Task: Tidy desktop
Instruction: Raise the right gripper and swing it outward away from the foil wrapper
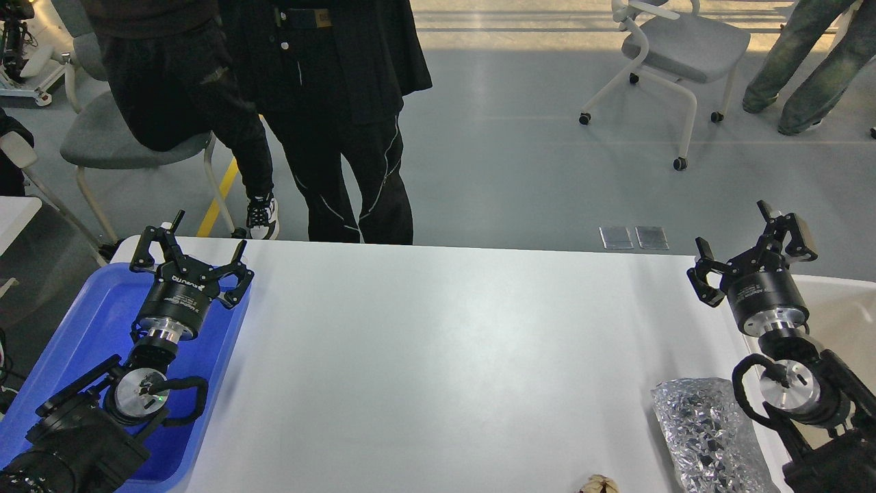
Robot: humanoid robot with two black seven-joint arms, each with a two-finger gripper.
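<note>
left gripper point(188, 259) fingers spread, empty; right gripper point(749, 250) fingers spread, empty.

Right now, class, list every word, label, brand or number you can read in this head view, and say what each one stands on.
White lettering on the black left gripper: a brand mark, seen upside down, too blurred to read for certain.
Small print on the black body of the right gripper: too small to read.
Crinkled silver foil bag, blue plastic tray, white rectangular desktop: no text visible.
</note>
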